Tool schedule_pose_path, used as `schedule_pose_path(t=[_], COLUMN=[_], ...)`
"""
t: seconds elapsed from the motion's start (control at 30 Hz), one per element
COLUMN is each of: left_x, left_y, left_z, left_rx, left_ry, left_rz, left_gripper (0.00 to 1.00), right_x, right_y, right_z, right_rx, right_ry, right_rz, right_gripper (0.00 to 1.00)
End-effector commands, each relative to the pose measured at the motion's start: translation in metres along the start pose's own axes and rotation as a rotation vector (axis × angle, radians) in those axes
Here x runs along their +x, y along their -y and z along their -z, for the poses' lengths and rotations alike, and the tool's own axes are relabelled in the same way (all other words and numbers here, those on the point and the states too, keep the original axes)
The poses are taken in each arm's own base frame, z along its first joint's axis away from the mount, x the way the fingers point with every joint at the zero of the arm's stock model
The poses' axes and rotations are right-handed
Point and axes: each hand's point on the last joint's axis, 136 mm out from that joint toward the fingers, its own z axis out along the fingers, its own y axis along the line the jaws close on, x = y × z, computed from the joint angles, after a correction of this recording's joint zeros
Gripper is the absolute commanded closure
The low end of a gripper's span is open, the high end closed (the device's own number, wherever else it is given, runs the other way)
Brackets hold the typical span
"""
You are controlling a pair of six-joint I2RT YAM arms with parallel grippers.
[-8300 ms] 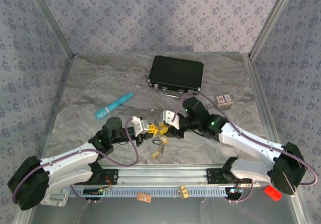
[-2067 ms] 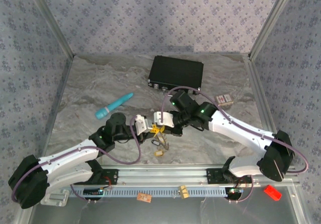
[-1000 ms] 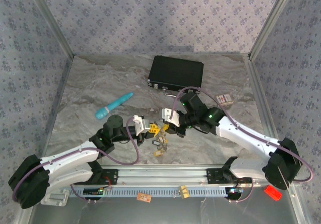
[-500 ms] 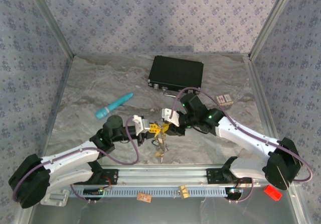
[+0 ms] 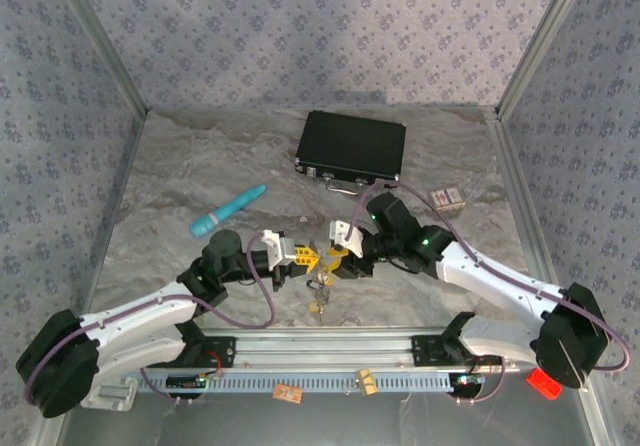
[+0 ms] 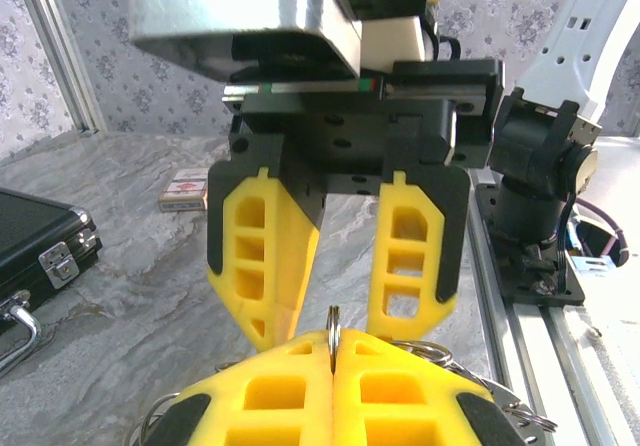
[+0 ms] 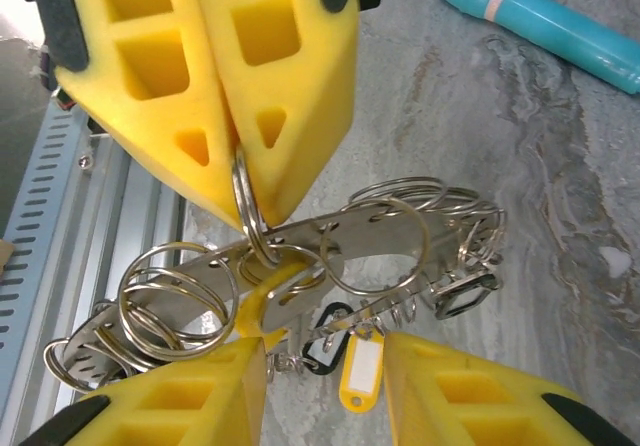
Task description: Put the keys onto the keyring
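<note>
Pinching one small loop (image 7: 247,228), the left gripper (image 7: 240,171) dangles the keyring (image 7: 372,228), likely so the right gripper (image 7: 325,346), jaws apart, reaches the keys (image 7: 360,368).

black case (image 5: 350,146): far (latches near) | teal stick (image 5: 227,212): left | box (image 5: 447,198), perhaps cards: right

1. Overhead view: bright, even light is coming from above, and the grey table (image 5: 180,186) is showing no hard glare.
2. The arms (image 5: 130,316) are casting only faint, soft-edged shadows.
3. Left wrist view: the near yellow fingers (image 6: 270,396) are going slightly soft at the bottom edge, and the far right side is washing out pale.
4. Right wrist view: the keyring (image 7: 330,241) is throwing small bright glints, and the top-left corner is blowing out to white.
5. The teal stick (image 7: 560,26) is staying fairly sharp, while the rail (image 7: 40,236) is blurring a little.
</note>
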Motion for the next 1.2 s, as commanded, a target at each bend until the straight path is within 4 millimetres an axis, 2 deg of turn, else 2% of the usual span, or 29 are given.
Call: schedule_pose_path(t=[0.0, 0.27, 0.47, 0.6, 0.73, 1.0, 1.07, 1.17], left_x=[-0.030, -0.037, -0.048, -0.048, -0.046, -0.042, -0.041, -0.043], left_y=[0.003, -0.001, -0.007, -0.009, -0.014, -0.024, -0.025, -0.025], left_z=[0.004, 0.005, 0.009, 0.010, 0.012, 0.013, 0.014, 0.014], left_rx=[0.018, -0.008, -0.052, -0.068, -0.104, -0.164, -0.167, -0.169], left_ry=[0.102, 0.125, 0.176, 0.176, 0.163, 0.143, 0.143, 0.152], left_rz=[-0.055, -0.061, -0.056, -0.053, -0.052, -0.035, -0.032, -0.030], left_gripper=[1.00, 1.00, 1.00, 1.00, 1.00, 1.00, 1.00, 1.00], right_x=[-0.008, -0.006, -0.011, -0.012, -0.011, -0.022, -0.023, -0.023], right_y=[-0.009, -0.008, 0.003, 0.012, 0.019, 0.022, 0.021, 0.019], right_z=[-0.006, -0.016, -0.022, -0.022, -0.015, -0.002, -0.001, -0.005], right_rx=[-0.056, -0.029, 0.037, 0.103, 0.176, 0.251, 0.248, 0.231], right_ry=[0.056, 0.079, 0.115, 0.118, 0.108, 0.123, 0.126, 0.131], right_rz=[-0.028, -0.035, -0.028, -0.019, 0.008, 0.073, 0.078, 0.079], right_gripper=[0.61, 0.60, 0.59, 0.61, 0.67, 0.88, 0.87, 0.74])
